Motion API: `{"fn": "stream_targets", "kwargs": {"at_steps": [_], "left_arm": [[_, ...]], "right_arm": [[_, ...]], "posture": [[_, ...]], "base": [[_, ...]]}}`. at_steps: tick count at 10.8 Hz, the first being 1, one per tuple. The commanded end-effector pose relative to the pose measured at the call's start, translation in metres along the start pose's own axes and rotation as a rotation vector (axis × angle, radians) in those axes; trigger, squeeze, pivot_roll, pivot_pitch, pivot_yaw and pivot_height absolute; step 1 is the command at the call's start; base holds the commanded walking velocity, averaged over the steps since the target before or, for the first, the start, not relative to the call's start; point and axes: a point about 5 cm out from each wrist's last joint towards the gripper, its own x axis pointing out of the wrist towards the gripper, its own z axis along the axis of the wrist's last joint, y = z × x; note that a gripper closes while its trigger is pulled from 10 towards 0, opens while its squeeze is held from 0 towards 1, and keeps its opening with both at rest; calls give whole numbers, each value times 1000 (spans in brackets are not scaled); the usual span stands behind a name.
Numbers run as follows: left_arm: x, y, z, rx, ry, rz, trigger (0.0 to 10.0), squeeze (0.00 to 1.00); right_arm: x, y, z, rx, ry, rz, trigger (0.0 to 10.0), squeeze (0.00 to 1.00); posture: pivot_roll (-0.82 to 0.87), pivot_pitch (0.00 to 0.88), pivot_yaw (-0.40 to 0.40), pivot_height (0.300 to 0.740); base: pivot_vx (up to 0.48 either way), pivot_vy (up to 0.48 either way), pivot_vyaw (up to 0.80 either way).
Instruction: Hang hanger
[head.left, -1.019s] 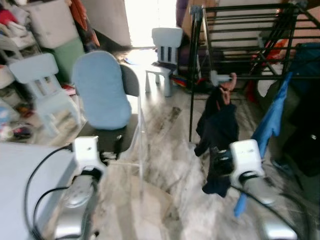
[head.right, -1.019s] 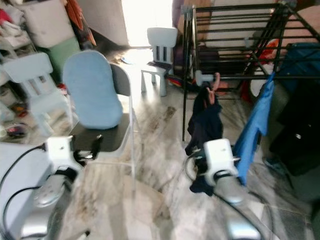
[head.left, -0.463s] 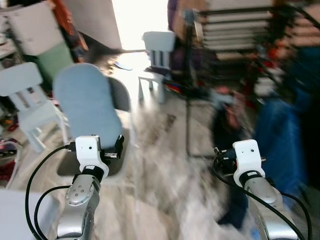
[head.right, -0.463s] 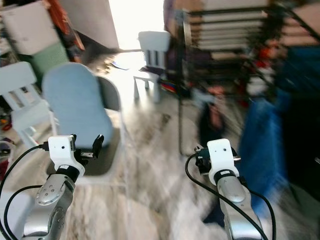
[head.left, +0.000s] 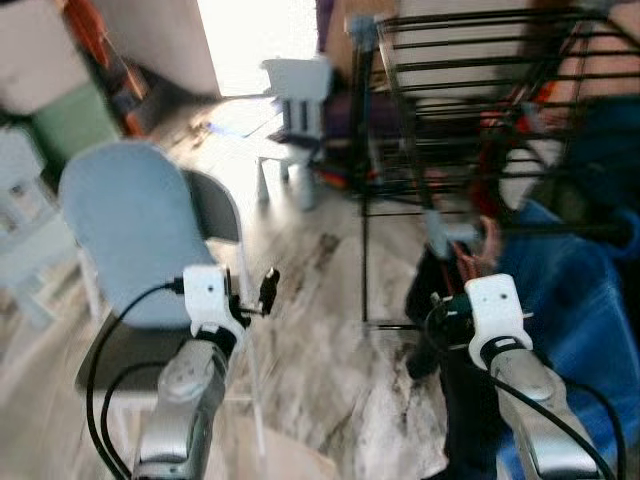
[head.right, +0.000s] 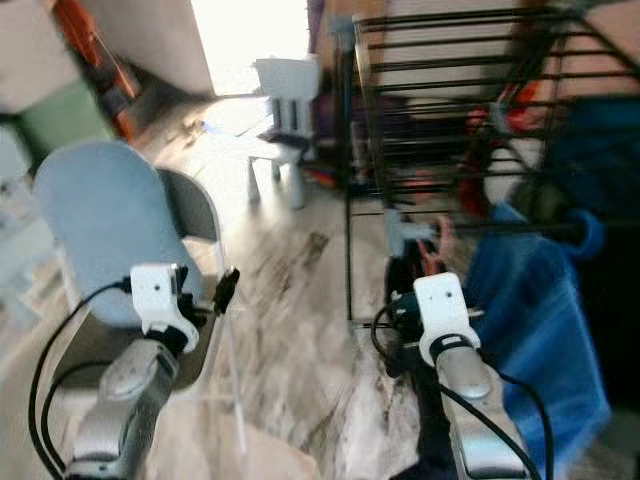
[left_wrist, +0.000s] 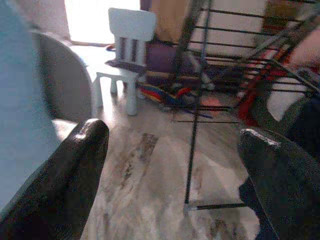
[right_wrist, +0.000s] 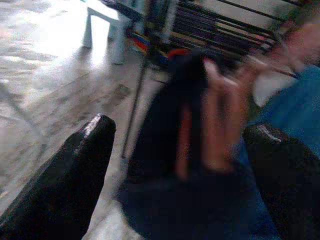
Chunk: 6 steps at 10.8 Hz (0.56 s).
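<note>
The view has swung right and closer: the black metal drying rack (head.left: 470, 110) now fills the far right. The pinkish hanger (head.right: 432, 250), carrying a dark garment (right_wrist: 175, 165), hangs on its rail. Both the right pincer (right_wrist: 180, 165) and left pincer (left_wrist: 170, 165) gape wide, empty, suggesting the hanging is done.

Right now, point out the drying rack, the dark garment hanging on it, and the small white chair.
drying rack (head.left: 470, 70): left eye view, on a top black bar.
dark garment (right_wrist: 170, 130): right wrist view, on the cloth's middle.
small white chair (left_wrist: 131, 25): left wrist view, on its backrest.
</note>
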Motion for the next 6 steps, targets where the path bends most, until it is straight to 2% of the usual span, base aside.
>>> {"fn": "stream_targets", "kwargs": {"at_steps": [1,3,5,6], "left_arm": [[-4,10,-4,1,31,43,10000,0],[-5,11,-5,-5,44,40,10000,0],[-9,12,-6,-14,62,7,10000,0],[-11,15,-7,-3,75,-1,10000,0]], "right_arm": [[1,8,7,7,-21,21,10000,0],[-2,7,6,4,-21,16,10000,0],[-9,0,3,-14,-12,-54,10000,0],[-14,-6,-7,-10,43,-118,10000,0]], "posture": [[-229,0,64,740],[-230,0,63,740],[-232,0,63,740],[-233,0,67,740]], "base": [[0,0,0],[0,0,0],[0,0,0],[0,0,-800]]}}
